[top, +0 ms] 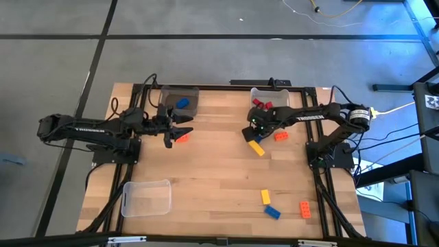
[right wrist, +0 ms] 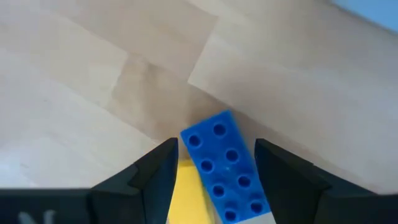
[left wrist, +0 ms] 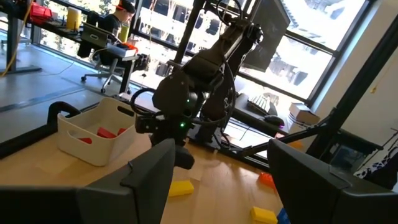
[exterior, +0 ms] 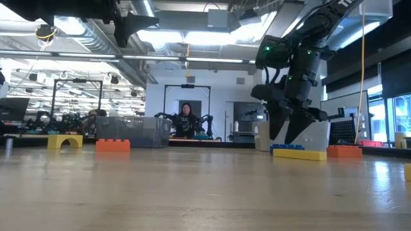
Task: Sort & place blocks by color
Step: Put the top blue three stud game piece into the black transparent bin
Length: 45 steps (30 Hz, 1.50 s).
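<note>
The right gripper (right wrist: 211, 171) is spread open around a blue block (right wrist: 227, 171) beside a yellow block (right wrist: 186, 190), ready for gripping; the left gripper (top: 180, 130) waits open, empty.

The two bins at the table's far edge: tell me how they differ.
The left bin looks darker and holds a blue block; the right bin looks whiter and holds red blocks. The left bin has one block visible, the right bin several. Both are rectangular, open-topped, against the far edge.
</note>
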Motion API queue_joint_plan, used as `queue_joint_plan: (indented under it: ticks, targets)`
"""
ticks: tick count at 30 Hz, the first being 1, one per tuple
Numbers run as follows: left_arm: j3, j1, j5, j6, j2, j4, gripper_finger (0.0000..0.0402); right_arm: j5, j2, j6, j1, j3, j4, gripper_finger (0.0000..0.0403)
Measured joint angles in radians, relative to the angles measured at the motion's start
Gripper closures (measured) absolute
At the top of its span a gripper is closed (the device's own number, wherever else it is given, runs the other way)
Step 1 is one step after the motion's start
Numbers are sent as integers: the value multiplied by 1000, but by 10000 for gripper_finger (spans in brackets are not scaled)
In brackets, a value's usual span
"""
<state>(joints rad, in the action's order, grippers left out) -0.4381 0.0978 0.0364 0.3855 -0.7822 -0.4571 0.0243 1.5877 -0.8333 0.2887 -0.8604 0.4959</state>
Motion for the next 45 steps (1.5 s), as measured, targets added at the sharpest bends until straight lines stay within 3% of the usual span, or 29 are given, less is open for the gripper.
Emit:
queue_joint_plan:
  ticks: [9,26,45]
  targets:
    - [0,0,7,0,0,1,154,8,6,32,0,0,-31,190]
    - [0,0,8,-2,0,1,154,9,6,321,-18,0,-31,189]
    - [0,0,8,-1,0,1,154,20,115,319,-18,-5,-72,198]
